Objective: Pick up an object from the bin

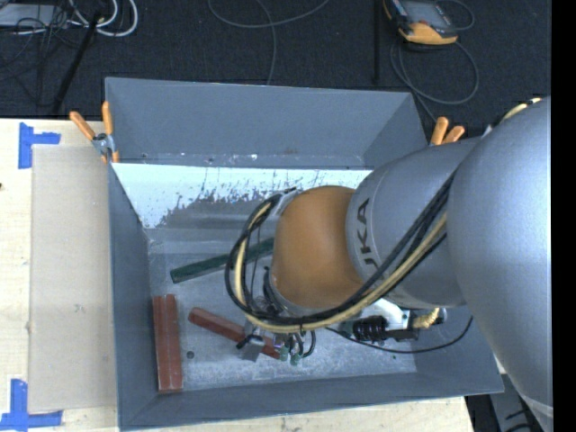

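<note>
The end effector (267, 346) sits low in the bin (128, 268), under the arm's orange cover (315, 246). How far open it is, or whether it grips anything, I cannot tell. It is at the far end of a short reddish-brown stick (214, 323), which lies slanted just right of the long brown block (166, 345). A dark green strip (209, 266) lies above and right of that block. The stick looks stiff, light and flat-sided, probably wood or plastic, so it should not deform. A hold across its narrow width near mid-length would likely stop it pivoting.
</note>
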Action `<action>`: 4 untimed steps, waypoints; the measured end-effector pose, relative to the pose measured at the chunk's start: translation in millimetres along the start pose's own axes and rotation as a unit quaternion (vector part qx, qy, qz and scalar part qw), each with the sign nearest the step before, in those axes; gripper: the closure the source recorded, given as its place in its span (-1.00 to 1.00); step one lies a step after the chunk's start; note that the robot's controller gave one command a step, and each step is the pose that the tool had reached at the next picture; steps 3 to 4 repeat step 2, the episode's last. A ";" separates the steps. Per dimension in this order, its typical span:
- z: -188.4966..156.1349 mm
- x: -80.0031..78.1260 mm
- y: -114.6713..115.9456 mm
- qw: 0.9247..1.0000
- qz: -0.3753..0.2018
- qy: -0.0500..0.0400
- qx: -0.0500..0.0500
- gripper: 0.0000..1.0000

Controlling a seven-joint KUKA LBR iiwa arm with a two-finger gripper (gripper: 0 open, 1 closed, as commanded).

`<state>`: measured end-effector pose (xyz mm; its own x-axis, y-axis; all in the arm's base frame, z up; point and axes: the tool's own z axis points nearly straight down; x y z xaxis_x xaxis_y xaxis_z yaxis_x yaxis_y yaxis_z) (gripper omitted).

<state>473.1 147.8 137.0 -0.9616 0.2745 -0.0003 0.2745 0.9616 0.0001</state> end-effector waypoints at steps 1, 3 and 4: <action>-12.9 -0.5 -0.6 1.000 0.000 0.000 0.000 1.00; -38.2 -1.2 -1.2 1.000 -0.001 0.000 0.000 1.00; -38.2 -1.2 -1.2 1.000 -0.001 0.000 0.000 1.00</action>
